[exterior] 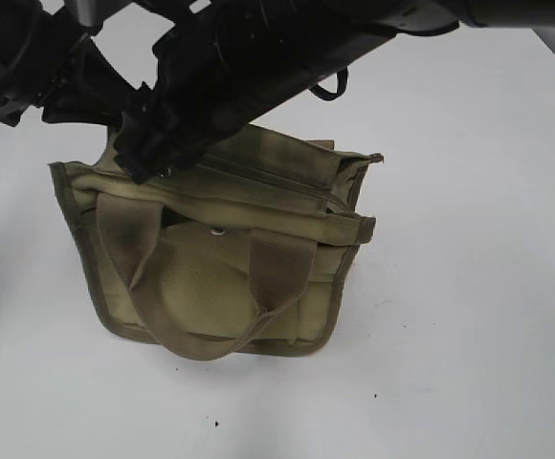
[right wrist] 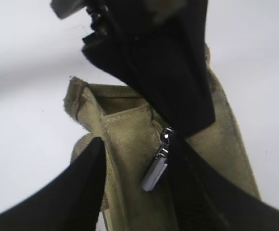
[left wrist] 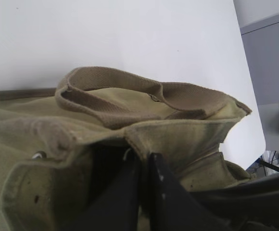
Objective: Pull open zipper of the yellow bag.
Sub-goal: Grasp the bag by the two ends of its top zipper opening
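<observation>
The yellow bag [exterior: 210,277] stands on the white table, its zipper [exterior: 277,182] running along the top. Both dark arms meet over the bag's top left end. In the left wrist view my left gripper [left wrist: 142,155] is shut on the bag's upper fabric edge [left wrist: 178,134], the two fingers nearly touching. In the right wrist view my right gripper [right wrist: 137,139] is open and straddles the bag's top. The silver pull tab [right wrist: 155,169] hangs between its fingers, close to the right one, not held. The left arm's black gripper [right wrist: 158,62] sits just beyond the tab.
A webbing loop handle [exterior: 201,335] droops down the bag's front below a silver snap [exterior: 218,230]. The same handle [left wrist: 130,94] arches in the left wrist view. White table [exterior: 469,335] surrounds the bag; its edge [left wrist: 255,110] shows at the right in the left wrist view.
</observation>
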### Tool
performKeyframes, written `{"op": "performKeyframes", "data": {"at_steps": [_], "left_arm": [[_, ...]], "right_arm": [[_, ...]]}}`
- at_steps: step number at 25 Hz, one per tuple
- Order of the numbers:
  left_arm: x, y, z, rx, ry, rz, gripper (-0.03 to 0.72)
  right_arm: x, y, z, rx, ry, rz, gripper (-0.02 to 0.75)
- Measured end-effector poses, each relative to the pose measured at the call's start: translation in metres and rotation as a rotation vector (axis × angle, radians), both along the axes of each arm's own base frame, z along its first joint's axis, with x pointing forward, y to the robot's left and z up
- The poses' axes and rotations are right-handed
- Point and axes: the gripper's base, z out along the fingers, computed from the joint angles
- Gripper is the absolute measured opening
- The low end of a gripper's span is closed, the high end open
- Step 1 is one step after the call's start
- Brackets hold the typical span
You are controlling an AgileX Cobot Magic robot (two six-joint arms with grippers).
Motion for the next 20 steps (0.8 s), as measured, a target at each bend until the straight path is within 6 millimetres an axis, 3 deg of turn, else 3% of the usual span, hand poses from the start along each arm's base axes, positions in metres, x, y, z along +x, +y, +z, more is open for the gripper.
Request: {"op": "performKeyframes", "data": {"at_steps": [20], "left_arm": [[-0.003,-0.005,0.001,-0.043,0.049,0.003,0.013]], "right_arm": [[0.012,-0.001,-0.025,-0.075,0.051,-0.116,0.316]]}}
